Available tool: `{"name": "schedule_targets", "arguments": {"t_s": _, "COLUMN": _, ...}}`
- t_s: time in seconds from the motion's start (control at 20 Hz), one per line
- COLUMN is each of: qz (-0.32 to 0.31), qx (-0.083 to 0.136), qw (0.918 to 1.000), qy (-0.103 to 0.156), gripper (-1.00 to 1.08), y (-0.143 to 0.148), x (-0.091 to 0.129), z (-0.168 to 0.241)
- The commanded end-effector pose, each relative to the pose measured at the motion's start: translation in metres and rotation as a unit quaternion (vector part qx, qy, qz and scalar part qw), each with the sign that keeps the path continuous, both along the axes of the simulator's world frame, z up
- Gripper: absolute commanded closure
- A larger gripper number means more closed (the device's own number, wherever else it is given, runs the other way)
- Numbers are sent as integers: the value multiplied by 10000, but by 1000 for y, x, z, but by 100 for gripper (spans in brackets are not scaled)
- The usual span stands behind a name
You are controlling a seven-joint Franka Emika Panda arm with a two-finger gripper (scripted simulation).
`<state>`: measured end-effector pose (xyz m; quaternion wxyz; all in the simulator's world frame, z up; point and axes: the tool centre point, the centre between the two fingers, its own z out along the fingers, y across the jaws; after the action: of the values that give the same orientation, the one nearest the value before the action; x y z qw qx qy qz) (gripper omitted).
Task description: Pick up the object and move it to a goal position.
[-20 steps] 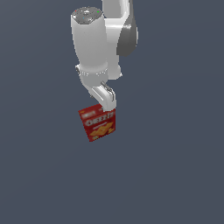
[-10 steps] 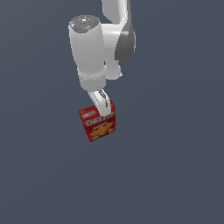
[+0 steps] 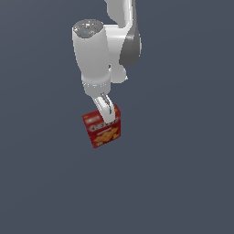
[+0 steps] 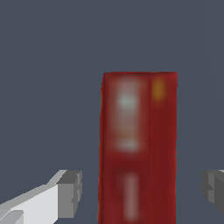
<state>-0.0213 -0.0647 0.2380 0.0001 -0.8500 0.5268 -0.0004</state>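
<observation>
Arm (image 3: pixel 98 50): I see one white arm that comes down from the top of the exterior view. Its thick white link stands nearly upright, with a grey joint on the exterior view's right side of it.

Pincer (image 3: pixel 106 114): it hangs at the low end of the arm and points down. In the exterior view I see one white finger (image 3: pixel 104 108) that lies across the upper front of the box. In the wrist view the pincer (image 4: pixel 142 186) has a white finger with a grey pad (image 4: pixel 70 193) on one side of the box and a second grey pad (image 4: pixel 213 186) at the other side.

Pincer state: in the wrist view both pads stand apart from the box walls, with a plain gap on each side, so there it looks released. In the exterior view the box stands on the ground under the finger. These two agree, so it does not grasp the box.

Box (image 3: pixel 102 127): red, with white letters and yellow crackers on the front. It is directly under the pincer, between its fingers, a little tilted in the exterior view. In the wrist view the box (image 4: pixel 139 148) is a tall red shape, blurred, with pale marks I cannot read.

Ground (image 3: pixel 183 173): plain dark grey-blue all around. The box touches it.
</observation>
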Motion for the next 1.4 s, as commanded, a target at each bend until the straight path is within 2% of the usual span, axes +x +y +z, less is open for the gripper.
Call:
{"name": "schedule_targets", "arguments": {"t_s": 0.0, "qz": -4, "qx": 0, "qw": 10000, "qy": 5, "gripper": -92, "y": 0, "x": 0, "z": -7}}
{"name": "schedule_targets", "arguments": {"t_s": 0.35, "qz": -20, "qx": -1, "qw": 10000, "qy": 4, "gripper": -92, "y": 0, "x": -1, "z": -39}}
{"name": "schedule_targets", "arguments": {"t_s": 0.6, "qz": -22, "qx": 0, "qw": 10000, "qy": 4, "gripper": -92, "y": 0, "x": 0, "z": -46}}
{"name": "schedule_targets", "arguments": {"t_s": 0.65, "qz": -22, "qx": 0, "qw": 10000, "qy": 4, "gripper": 108, "y": 0, "x": 0, "z": -46}}
{"name": "schedule_targets", "arguments": {"t_s": 1.35, "qz": -20, "qx": 1, "qw": 10000, "qy": 0, "gripper": 108, "y": 6, "x": 0, "z": -42}}
